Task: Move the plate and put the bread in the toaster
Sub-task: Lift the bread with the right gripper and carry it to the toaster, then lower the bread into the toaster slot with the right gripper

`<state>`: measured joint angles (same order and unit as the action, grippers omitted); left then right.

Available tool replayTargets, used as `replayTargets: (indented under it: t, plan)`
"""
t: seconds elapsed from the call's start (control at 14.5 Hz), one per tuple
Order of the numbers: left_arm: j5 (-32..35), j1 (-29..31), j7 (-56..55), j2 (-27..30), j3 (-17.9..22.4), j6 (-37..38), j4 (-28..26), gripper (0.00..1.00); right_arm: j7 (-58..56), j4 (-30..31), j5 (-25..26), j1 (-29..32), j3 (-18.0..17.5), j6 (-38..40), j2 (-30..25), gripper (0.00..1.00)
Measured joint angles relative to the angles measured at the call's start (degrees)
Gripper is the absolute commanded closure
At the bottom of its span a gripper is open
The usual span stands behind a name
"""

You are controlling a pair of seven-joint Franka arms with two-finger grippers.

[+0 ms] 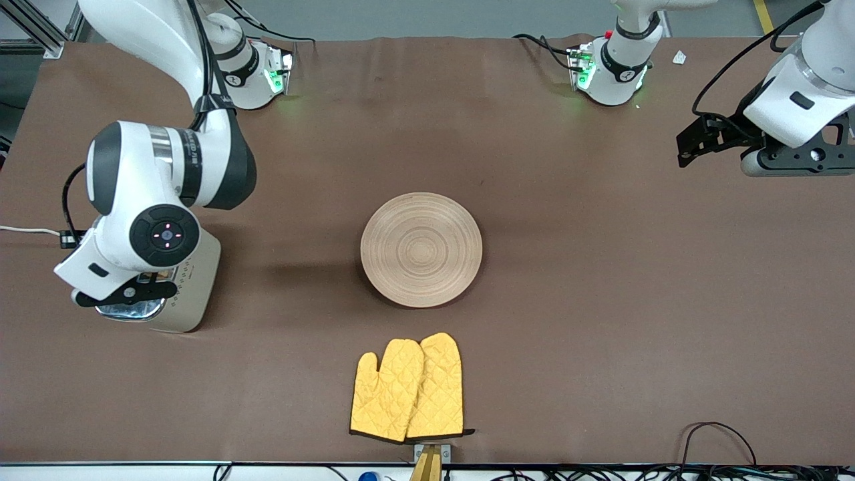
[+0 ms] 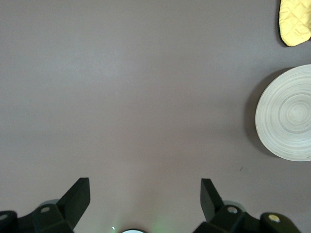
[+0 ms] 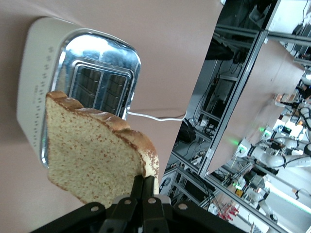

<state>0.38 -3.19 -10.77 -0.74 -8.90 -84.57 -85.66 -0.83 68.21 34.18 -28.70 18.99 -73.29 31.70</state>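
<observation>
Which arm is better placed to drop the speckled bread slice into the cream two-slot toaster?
Right. The right gripper is shut on the speckled bread slice directly over the cream chrome-topped toaster. The left gripper hangs open over bare table at the left arm's end.

A brown worktop (image 1: 568, 280) filled nearly the whole front view. At the lower centre of that frame lay a pair of yellow quilted oven mitts (image 1: 407, 389), side by side and overlapping, with dark trim at their cuffs. One mitt's tip also showed in the upper right corner of the left wrist view. A small white scrap (image 1: 679, 58) sat at the upper right of the front frame. Black cables (image 1: 718, 437) looped at the lower right edge.
</observation>
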Motion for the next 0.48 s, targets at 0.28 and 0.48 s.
replayTargets:
  t: [0.28, 0.48]
  plan:
    - [0.0, 0.0, 0.0, -0.1, 0.0, -0.2, 0.0, 0.0, 4.6, 1.8, 0.0, 1.8, 0.1, -1.6, 1.4, 1.0]
    - [0.0, 0.0, 0.0, -0.1, 0.0, -0.2, 0.0, 0.0, 7.0, 2.2, 0.0, 2.0, 0.1, -2.5, 2.6, 1.0]
